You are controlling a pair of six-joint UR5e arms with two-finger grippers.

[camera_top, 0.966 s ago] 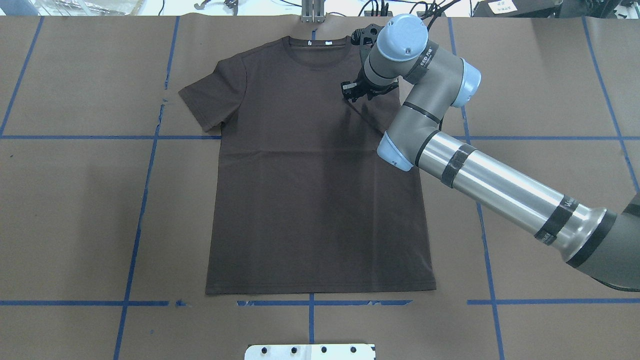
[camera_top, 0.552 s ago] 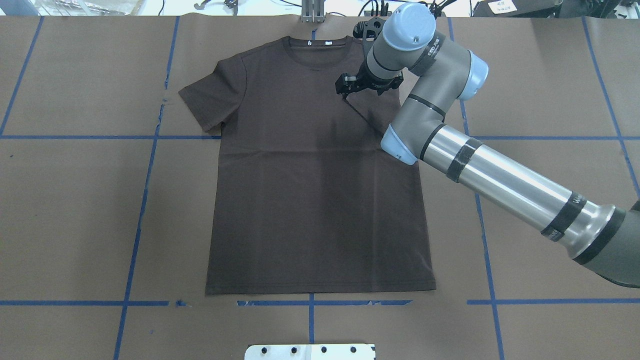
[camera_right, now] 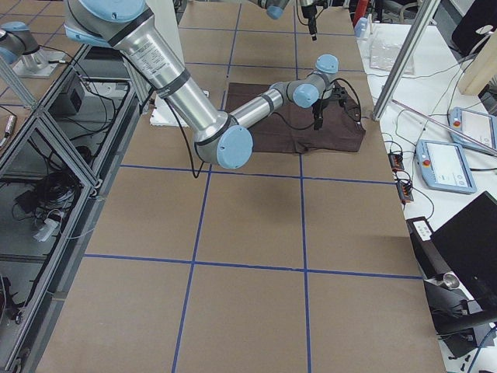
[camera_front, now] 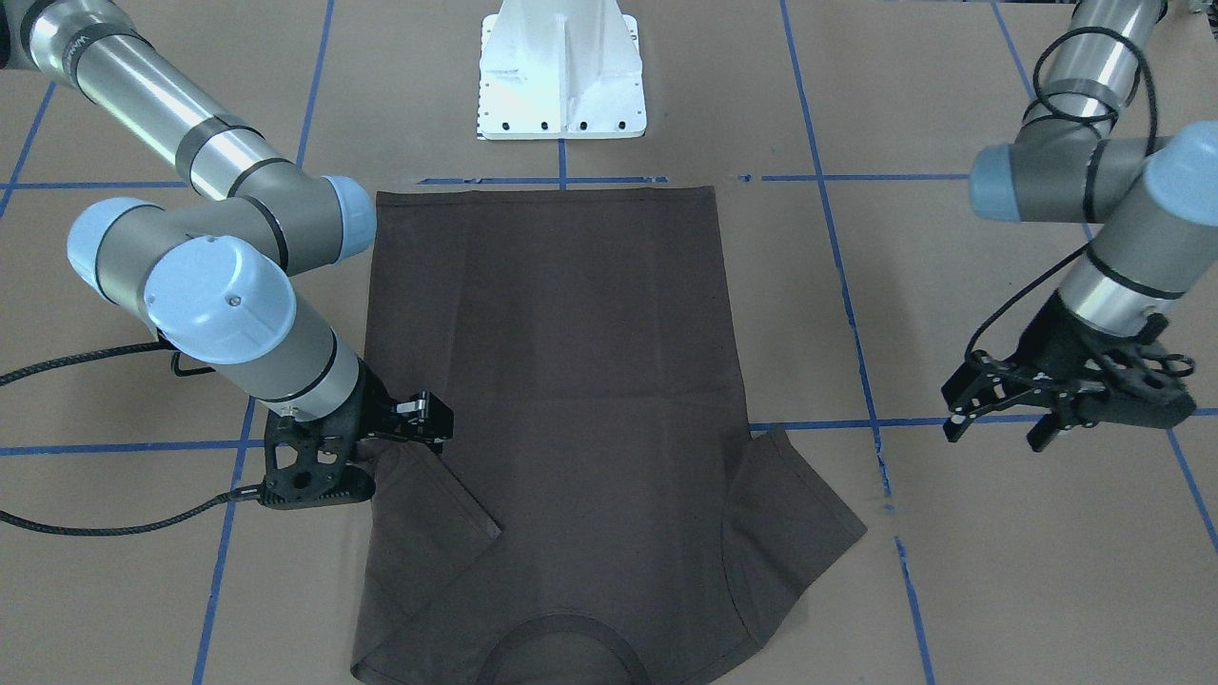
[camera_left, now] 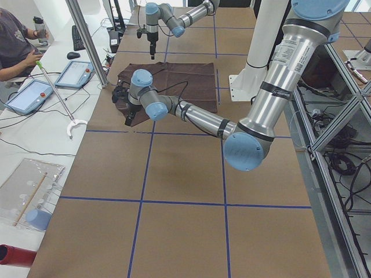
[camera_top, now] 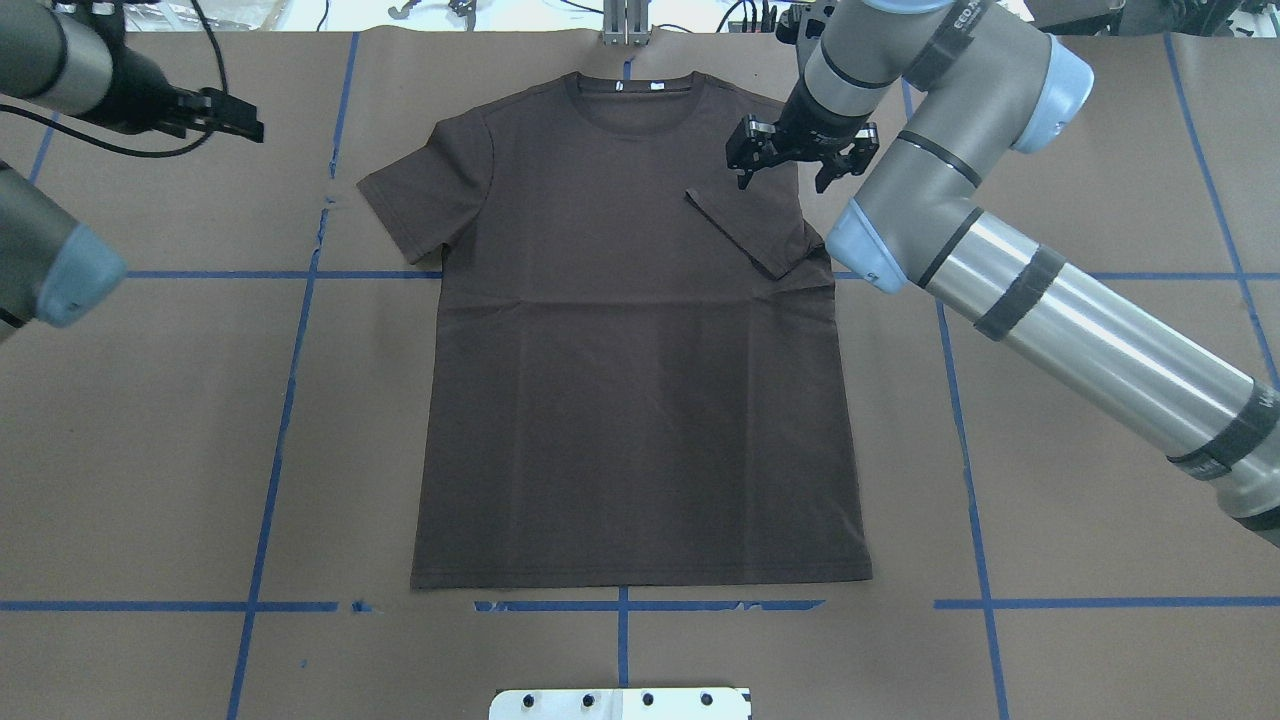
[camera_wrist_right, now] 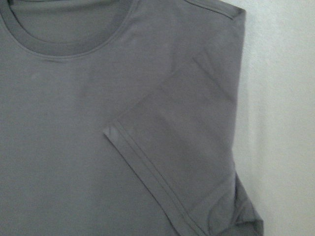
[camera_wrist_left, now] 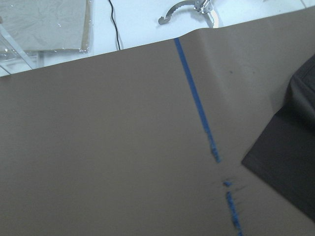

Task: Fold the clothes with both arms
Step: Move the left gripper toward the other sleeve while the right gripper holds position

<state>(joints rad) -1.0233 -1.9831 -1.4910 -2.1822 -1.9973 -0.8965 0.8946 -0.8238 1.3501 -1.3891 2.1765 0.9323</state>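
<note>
The big brown paper tabletop with blue tape lines (camera_top: 150, 450) holds the dark brown short-sleeved cotton T-shirt (camera_top: 630, 400). The shirt lies flat in the middle, with its collar on the side far from the robot. The right silver-grey robot arm (camera_top: 1080, 330) reaches over one shoulder of the shirt. The left silver-grey robot arm (camera_top: 50, 60) is off to the side, away from the cloth. The right black two-finger hand (camera_top: 782, 180) hangs just above the shirt, wide open, holding nothing. The left black two-finger hand (camera_front: 992, 438) is open and empty too. One folded short sleeve (camera_top: 755, 225) lies on the chest. The other short sleeve (camera_top: 420, 195) is spread out flat. I think the folding is just starting: that sleeve and the long body are left.
</note>
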